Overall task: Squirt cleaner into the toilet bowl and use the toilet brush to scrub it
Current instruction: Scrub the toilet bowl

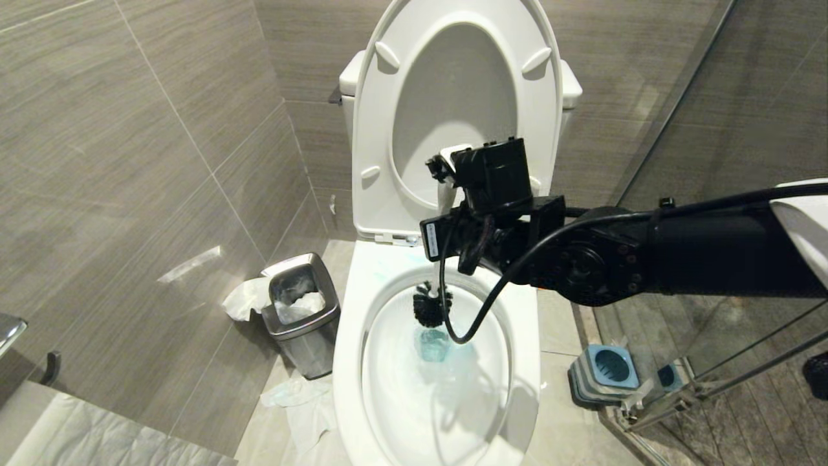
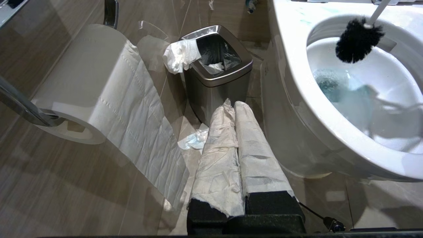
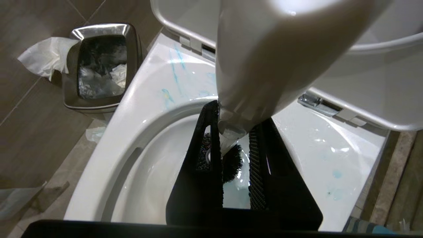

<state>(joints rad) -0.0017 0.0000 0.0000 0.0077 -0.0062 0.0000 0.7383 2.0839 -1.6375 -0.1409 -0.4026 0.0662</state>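
Idling low by the steel bin (image 2: 216, 71), the left gripper (image 2: 236, 107) is pressed together, empty. Further right, the toilet brush (image 1: 432, 305) is hanging head-down inside the toilet bowl (image 1: 352, 336), near the blue water. Right gripper (image 3: 235, 142) is pinching its handle; light, stiff, probably slippery plastic, so gripping mid-handle looks best.
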